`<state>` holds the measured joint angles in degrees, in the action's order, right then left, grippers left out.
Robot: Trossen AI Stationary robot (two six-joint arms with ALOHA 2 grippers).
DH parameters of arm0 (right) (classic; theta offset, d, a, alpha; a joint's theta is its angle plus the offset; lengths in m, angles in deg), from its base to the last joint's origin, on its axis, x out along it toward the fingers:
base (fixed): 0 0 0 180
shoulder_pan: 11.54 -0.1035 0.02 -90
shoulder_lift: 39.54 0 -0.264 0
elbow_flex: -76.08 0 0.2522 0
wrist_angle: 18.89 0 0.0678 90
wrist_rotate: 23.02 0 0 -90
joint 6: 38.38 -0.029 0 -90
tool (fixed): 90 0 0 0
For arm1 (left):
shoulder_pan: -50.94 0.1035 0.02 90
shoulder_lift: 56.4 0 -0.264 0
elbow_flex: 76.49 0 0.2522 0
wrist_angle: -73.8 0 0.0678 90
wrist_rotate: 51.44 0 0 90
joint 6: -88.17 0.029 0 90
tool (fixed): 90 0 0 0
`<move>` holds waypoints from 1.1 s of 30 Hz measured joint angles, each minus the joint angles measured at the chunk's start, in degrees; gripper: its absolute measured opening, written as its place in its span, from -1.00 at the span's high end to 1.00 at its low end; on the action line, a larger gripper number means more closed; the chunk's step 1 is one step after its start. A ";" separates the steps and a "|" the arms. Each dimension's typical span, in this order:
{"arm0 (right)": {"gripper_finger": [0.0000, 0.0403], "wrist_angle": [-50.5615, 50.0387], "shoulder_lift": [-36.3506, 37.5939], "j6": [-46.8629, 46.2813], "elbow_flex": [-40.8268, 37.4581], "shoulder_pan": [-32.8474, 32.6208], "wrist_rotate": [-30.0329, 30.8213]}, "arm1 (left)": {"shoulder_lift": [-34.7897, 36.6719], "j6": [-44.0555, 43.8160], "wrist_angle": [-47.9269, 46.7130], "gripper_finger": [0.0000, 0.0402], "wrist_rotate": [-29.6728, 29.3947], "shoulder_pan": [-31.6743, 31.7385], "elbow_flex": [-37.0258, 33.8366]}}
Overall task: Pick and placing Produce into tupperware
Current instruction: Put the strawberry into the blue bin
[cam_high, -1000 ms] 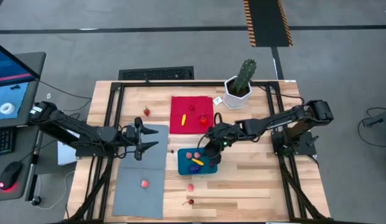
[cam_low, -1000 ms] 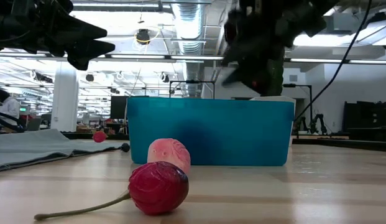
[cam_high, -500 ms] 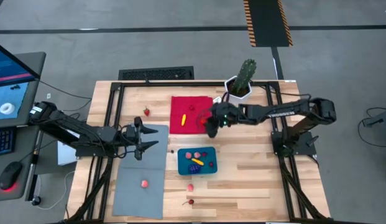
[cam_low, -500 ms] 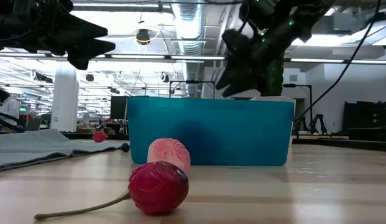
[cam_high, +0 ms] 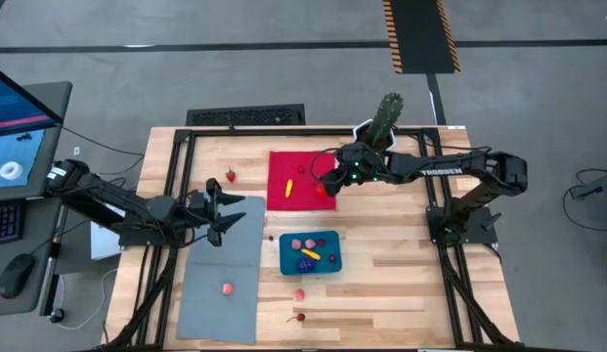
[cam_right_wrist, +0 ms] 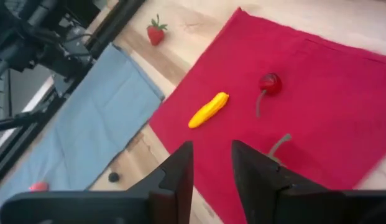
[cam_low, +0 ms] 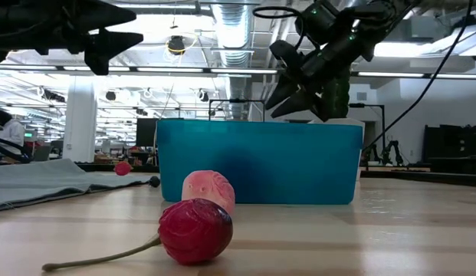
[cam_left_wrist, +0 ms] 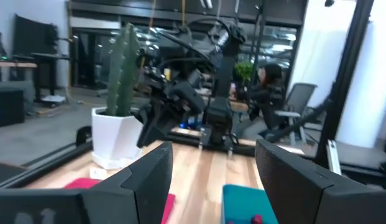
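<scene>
The teal tupperware (cam_high: 323,241) stands on the wood near the table's middle and holds several pieces of produce: pink, yellow, dark blue and red. On the red cloth (cam_high: 283,163) lie a yellow piece (cam_right_wrist: 208,109), a cherry (cam_right_wrist: 269,82) and a green-stemmed piece (cam_right_wrist: 276,146) half hidden by a finger. My right gripper (cam_high: 328,182) hovers over the cloth's right part, open by a narrow gap, with nothing in it. My left gripper (cam_high: 228,209) hangs open over the grey mat's far corner. A strawberry (cam_high: 230,176) lies on the wood.
A pink piece (cam_high: 227,288) lies on the grey mat (cam_high: 220,303). Another pink piece (cam_low: 208,190) and a cherry (cam_low: 195,230) lie on the wood before the tupperware. A cactus in a white pot (cam_high: 379,132) stands at the far right, close to my right arm.
My right gripper has swung from above the tupperware's right end toward the table's far edge, and now hangs over the red cloth. My left gripper has tipped its fingers upward a little, staying over the mat's far corner.
</scene>
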<state>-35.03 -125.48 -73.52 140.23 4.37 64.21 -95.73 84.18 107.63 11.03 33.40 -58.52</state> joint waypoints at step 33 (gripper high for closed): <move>0.41 -2.44 -15.84 -0.82 8.37 0.45 8.91 | -0.42 -1.83 -2.30 -0.09 -1.22 -0.02 -0.04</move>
<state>-37.46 -141.32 -74.34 148.60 4.82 73.12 -96.15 82.35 105.34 9.81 33.38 -58.57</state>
